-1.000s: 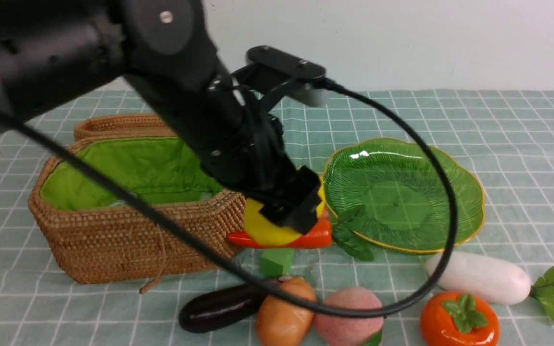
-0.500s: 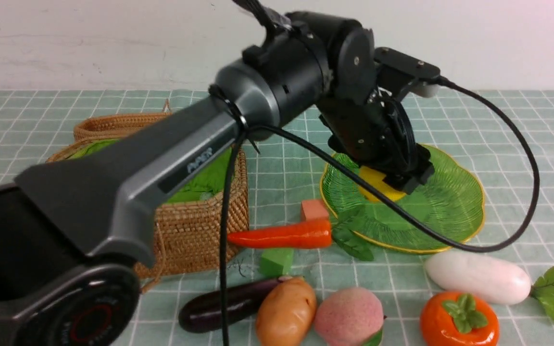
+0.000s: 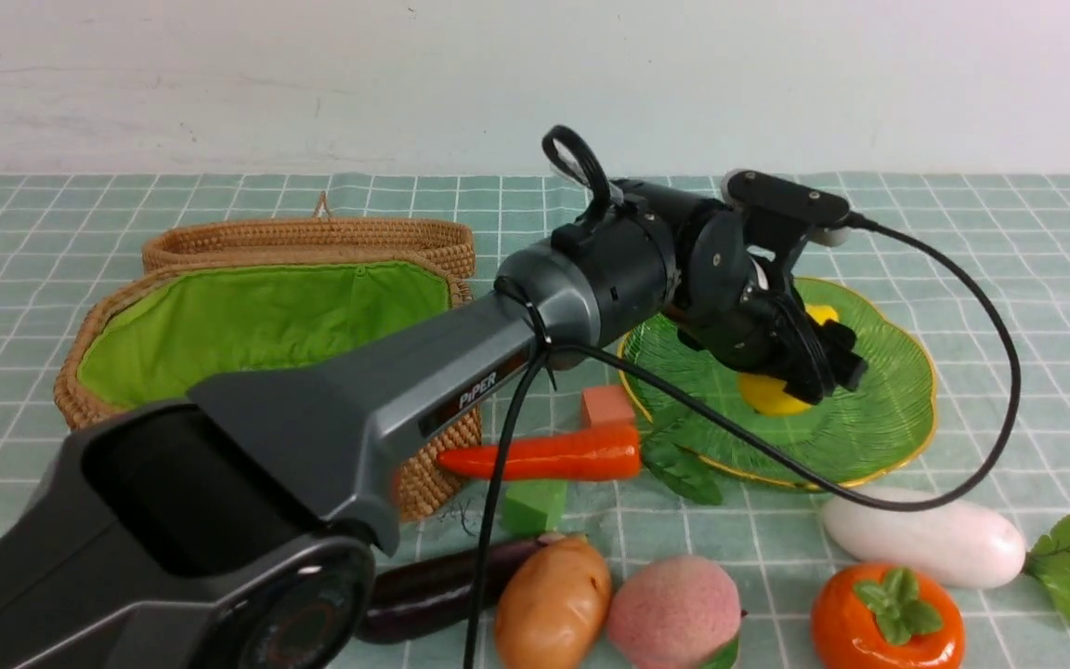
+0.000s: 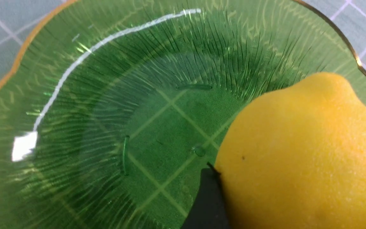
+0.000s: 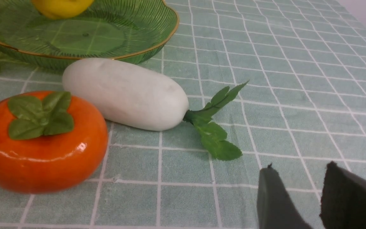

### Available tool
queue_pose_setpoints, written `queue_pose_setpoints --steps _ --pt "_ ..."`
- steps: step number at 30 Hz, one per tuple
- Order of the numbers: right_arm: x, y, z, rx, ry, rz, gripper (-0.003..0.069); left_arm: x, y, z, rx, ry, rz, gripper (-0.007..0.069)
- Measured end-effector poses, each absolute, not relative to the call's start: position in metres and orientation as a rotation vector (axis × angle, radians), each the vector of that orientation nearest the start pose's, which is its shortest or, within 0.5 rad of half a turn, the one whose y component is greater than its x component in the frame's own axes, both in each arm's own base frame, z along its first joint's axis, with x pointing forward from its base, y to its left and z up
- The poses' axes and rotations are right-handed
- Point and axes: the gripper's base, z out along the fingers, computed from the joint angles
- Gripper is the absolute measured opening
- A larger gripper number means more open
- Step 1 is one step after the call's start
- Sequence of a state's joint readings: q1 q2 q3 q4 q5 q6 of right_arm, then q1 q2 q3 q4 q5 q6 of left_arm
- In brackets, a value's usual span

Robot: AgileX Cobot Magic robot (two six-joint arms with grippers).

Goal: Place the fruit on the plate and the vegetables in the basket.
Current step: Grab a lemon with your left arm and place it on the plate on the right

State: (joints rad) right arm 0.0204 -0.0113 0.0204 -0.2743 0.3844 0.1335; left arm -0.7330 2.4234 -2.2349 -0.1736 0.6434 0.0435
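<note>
left gripper (image 3: 804, 362) is clenched on the lemon (image 3: 770, 397), low over the plate (image 3: 879, 409); from the front, the wrist housing covers most of the fruit, leaving only two yellow patches in sight. the left wrist view shows one dark finger (image 4: 206, 203) pressed to the lemon's side, the other finger out of frame. whether the lemon touches the glass cannot be told. the left arm (image 3: 358, 409) crosses the scene and cuts off the basket's (image 3: 247, 316) near right corner; its green lining is visible, but the floor is not. the carrot (image 3: 554, 455) lies between basket and plate, its leaves against the plate rim, with an orange cube (image 3: 605, 406) just behind and a green cube (image 3: 533, 506) just in front. the eggplant (image 3: 424, 595) is half hidden behind the arm and its cable and touches the potato (image 3: 554, 604); the peach (image 3: 674, 613) sits beside the potato, cut off by the frame edge. the persimmon (image 3: 886, 618) and the radish (image 3: 925, 537) lie near the plate's front rim. right gripper (image 5: 300, 178), unseen from the front, hangs above the checked cloth (image 5: 265, 63), its fingers slightly parted and empty.
</note>
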Motion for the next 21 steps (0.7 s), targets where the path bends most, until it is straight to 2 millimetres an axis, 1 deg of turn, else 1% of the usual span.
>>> queue_pose_setpoints --steps 4,7,9,12,14,18,21 --pt "0.052 -0.008 0.174 -0.062 1.865 -0.165 0.0242 0.409 -0.381 0.201 0.741 2.283 -0.550 0.0578" --pt "0.052 -0.008 0.174 -0.062 1.865 -0.165 0.0242 0.409 -0.381 0.196 0.730 2.299 -0.554 0.0578" --pt "0.052 -0.008 0.174 -0.062 1.865 -0.165 0.0242 0.409 -0.382 0.196 0.724 2.304 -0.565 0.0592" --pt "0.052 -0.008 0.174 -0.062 1.865 -0.165 0.0242 0.408 -0.382 0.196 0.720 2.318 -0.576 0.0646" --pt "0.052 -0.008 0.174 -0.062 1.865 -0.165 0.0242 0.407 -0.381 0.195 0.724 2.332 -0.574 0.0666" --pt "0.052 -0.008 0.174 -0.062 1.865 -0.165 0.0242 0.405 -0.380 0.196 0.738 2.355 -0.566 0.0670" --pt "0.052 -0.008 0.174 -0.062 1.865 -0.165 0.0242 0.404 -0.378 0.204 0.751 2.340 -0.544 0.0668"
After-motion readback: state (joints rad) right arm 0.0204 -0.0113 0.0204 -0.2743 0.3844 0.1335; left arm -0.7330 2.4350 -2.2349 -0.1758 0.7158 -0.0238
